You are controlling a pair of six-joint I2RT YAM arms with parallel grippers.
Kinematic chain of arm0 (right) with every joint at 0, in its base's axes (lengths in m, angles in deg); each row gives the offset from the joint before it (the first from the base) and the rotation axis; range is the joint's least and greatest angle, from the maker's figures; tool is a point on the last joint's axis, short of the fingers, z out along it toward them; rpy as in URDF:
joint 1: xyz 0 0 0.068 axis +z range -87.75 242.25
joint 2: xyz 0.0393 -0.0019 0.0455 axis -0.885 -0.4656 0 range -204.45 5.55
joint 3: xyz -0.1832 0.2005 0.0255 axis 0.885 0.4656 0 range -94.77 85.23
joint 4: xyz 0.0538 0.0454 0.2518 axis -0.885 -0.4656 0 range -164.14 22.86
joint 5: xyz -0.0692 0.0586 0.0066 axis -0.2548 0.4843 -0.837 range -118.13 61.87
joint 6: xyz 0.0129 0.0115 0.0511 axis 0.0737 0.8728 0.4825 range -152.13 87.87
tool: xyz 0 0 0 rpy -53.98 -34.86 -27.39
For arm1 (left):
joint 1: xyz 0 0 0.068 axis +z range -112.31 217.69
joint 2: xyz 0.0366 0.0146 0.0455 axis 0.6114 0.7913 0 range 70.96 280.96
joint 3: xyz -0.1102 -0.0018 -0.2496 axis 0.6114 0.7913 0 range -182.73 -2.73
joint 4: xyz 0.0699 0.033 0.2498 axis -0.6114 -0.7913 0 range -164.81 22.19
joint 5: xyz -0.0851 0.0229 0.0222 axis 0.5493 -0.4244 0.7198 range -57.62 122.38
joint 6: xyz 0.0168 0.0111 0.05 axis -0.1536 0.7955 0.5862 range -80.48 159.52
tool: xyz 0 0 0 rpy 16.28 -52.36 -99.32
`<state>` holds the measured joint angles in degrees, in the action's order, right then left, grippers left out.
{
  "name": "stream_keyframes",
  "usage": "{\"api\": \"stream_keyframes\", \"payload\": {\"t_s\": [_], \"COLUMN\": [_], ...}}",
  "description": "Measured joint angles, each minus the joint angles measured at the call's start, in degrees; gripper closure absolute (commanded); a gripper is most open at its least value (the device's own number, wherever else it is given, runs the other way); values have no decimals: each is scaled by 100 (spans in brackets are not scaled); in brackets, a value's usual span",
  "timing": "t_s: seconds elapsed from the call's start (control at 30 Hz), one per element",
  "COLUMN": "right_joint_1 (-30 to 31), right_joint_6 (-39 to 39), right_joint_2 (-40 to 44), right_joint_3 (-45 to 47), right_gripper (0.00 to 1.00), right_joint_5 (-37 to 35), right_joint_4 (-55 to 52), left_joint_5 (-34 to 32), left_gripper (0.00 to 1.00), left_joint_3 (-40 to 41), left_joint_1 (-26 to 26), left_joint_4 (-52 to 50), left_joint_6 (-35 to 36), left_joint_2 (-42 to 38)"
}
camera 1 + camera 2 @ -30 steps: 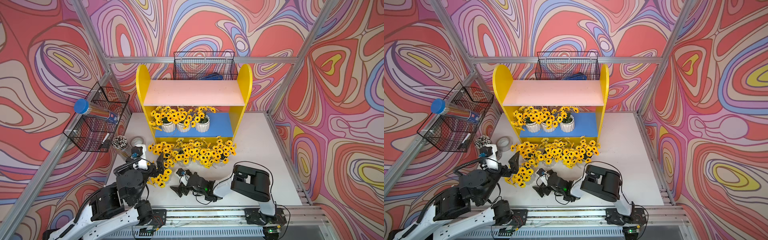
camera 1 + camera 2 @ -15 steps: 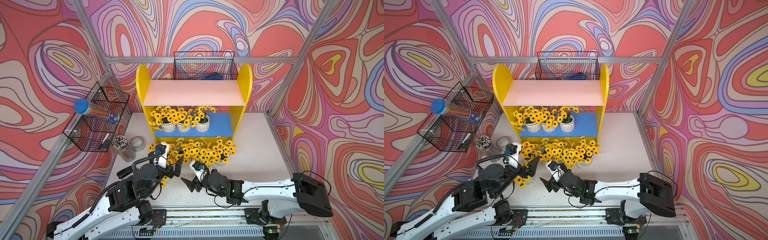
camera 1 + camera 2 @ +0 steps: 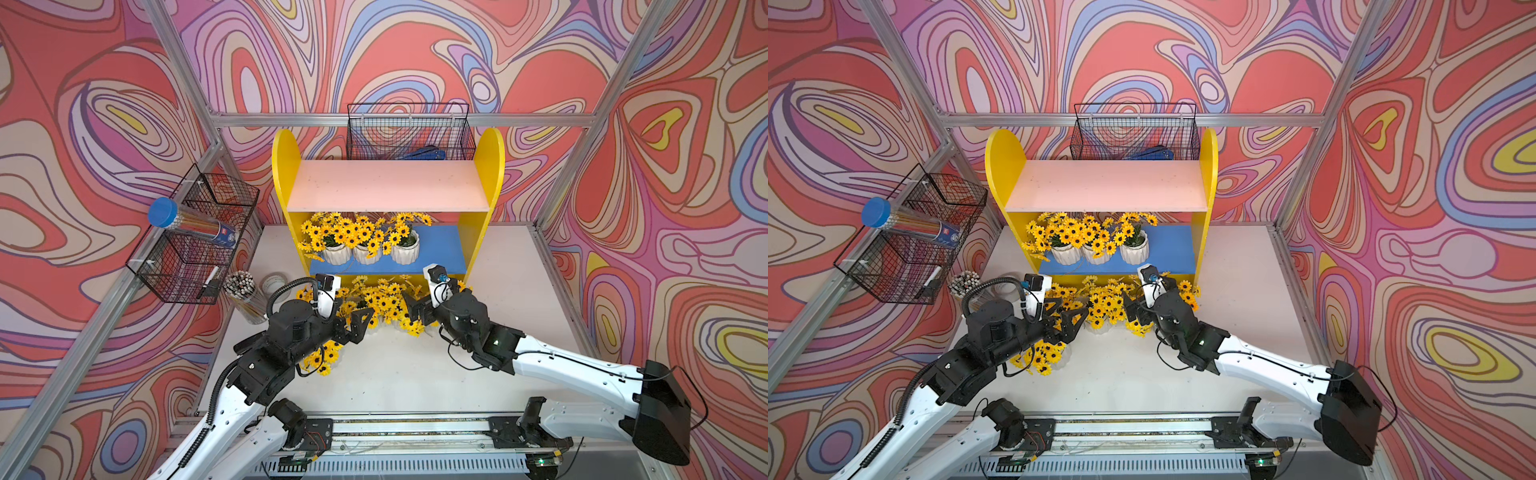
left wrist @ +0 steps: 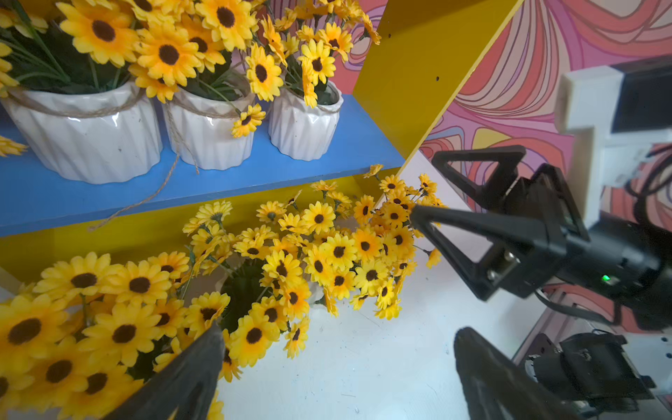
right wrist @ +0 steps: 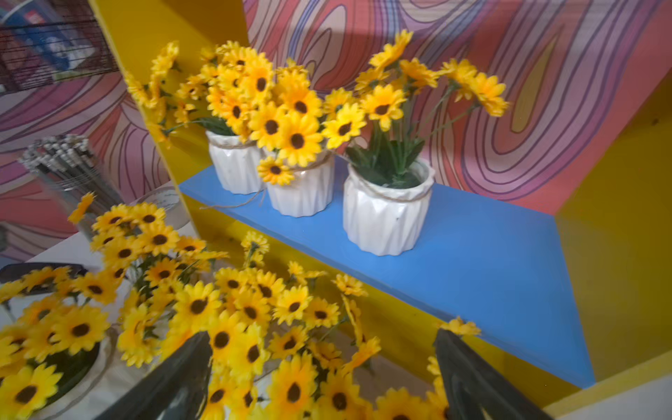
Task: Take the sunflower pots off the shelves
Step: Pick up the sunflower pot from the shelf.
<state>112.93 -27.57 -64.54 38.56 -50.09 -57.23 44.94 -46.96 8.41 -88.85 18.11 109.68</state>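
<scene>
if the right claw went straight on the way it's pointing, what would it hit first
Most likely the blooms of the sunflower pots on the table, just ahead of the open right claw; the blue lower board lies beyond. Depth is unclear.

3 sunflower pots (image 3: 365, 254) stand on the blue shelf (image 3: 440, 249).

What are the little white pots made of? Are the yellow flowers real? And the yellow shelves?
The white pots look like glazed ceramic: shiny highlights on hard ribbed sides, with rough twine round the top. The sunflowers seem fake, maybe cloth and plastic: their petals are all alike. The shelves look like painted wood or board, matt with flat cut edges; which one, I cannot tell.
</scene>
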Motion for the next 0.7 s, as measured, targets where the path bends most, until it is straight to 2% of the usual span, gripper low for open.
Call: {"api": "stream_keyframes", "payload": {"t_s": [0.17,0.4,0.57,0.7], "right_joint_1": [-802,-1394,-1495,-1526], "right_joint_6": [11,42,35,37], "right_joint_2": [-562,-1502,-2044,-2374], "right_joint_3": [-483,-979,-1622,-2127], "right_gripper": [2,2,2,2], "right_joint_5": [678,1578,1886,1880], "right_joint_4": [118,247,208,205], "left_joint_5": [1196,2562,3064,3001], "left_gripper": [0,0,0,0], "left_joint_3": [-195,-208,-177,13], "left_joint_1": [1014,1867,2179,2184], "left_joint_4": [-63,-155,-79,37], "left_joint_6": [-120,-114,-136,-157], "left_joint_2": [225,118,310,216]}}
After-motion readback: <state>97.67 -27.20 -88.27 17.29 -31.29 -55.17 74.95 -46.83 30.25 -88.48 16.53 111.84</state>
